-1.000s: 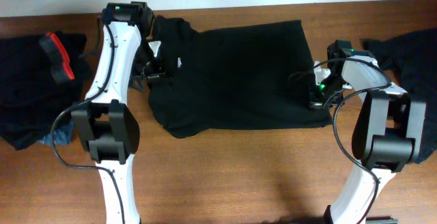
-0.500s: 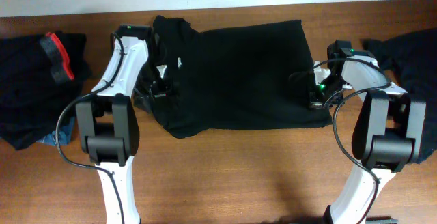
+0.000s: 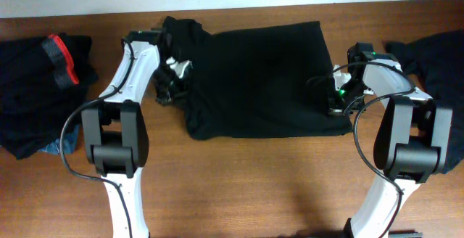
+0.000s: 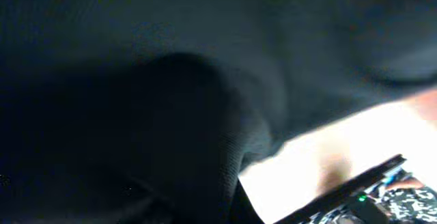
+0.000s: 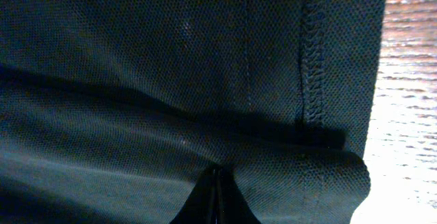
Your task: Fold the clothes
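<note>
Stage: first fold only starting | shirt (image 3: 261, 78) lies spread mid-table (image 3: 254, 187), no fold laid yet | your left gripper (image 3: 172, 85) is closed on its left edge, your right gripper (image 3: 335, 101) pinches its right hem | left to do: this shirt, the pile (image 3: 36, 100) at left, the garment (image 3: 442, 71) at right.

Brown wooden table (image 3: 246, 187) under a spread black shirt (image 3: 261, 78), left heap (image 3: 29, 100), right heap (image 3: 446, 56)
</note>
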